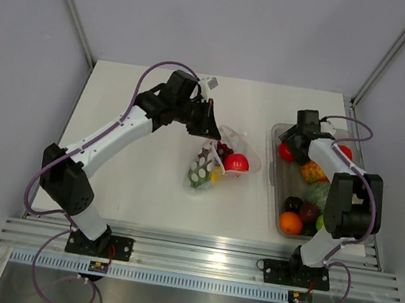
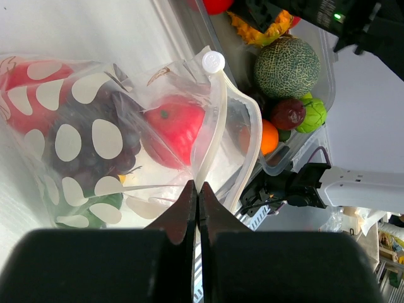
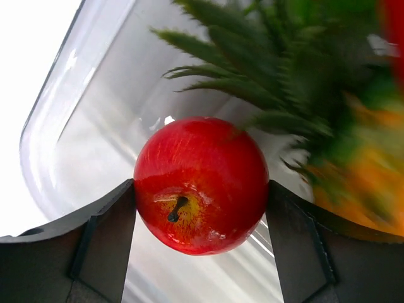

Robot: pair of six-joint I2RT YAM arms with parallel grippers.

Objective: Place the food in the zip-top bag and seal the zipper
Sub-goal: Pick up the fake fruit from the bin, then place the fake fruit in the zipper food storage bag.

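The zip-top bag (image 1: 211, 167) lies mid-table, clear with white dots (image 2: 82, 136). Food sits inside it: a red round piece (image 2: 172, 129), a dark purple grape bunch (image 2: 117, 148) and green and yellow bits. My left gripper (image 2: 197, 188) is shut on the edge of the bag's mouth and holds it up (image 1: 212, 130). The zipper (image 2: 218, 113) runs up to a white slider (image 2: 213, 61), and the mouth gapes. My right gripper (image 3: 201, 192) is down in the tray, with both fingers touching the sides of a red apple (image 3: 201, 180) (image 1: 285, 152).
The clear rigid tray (image 1: 273, 183) at the right holds a pineapple (image 3: 328, 126), a green netted melon (image 2: 287, 66), an orange (image 1: 290, 222), dark fruit and green pieces. Its curved wall (image 3: 69, 132) is close behind the apple.
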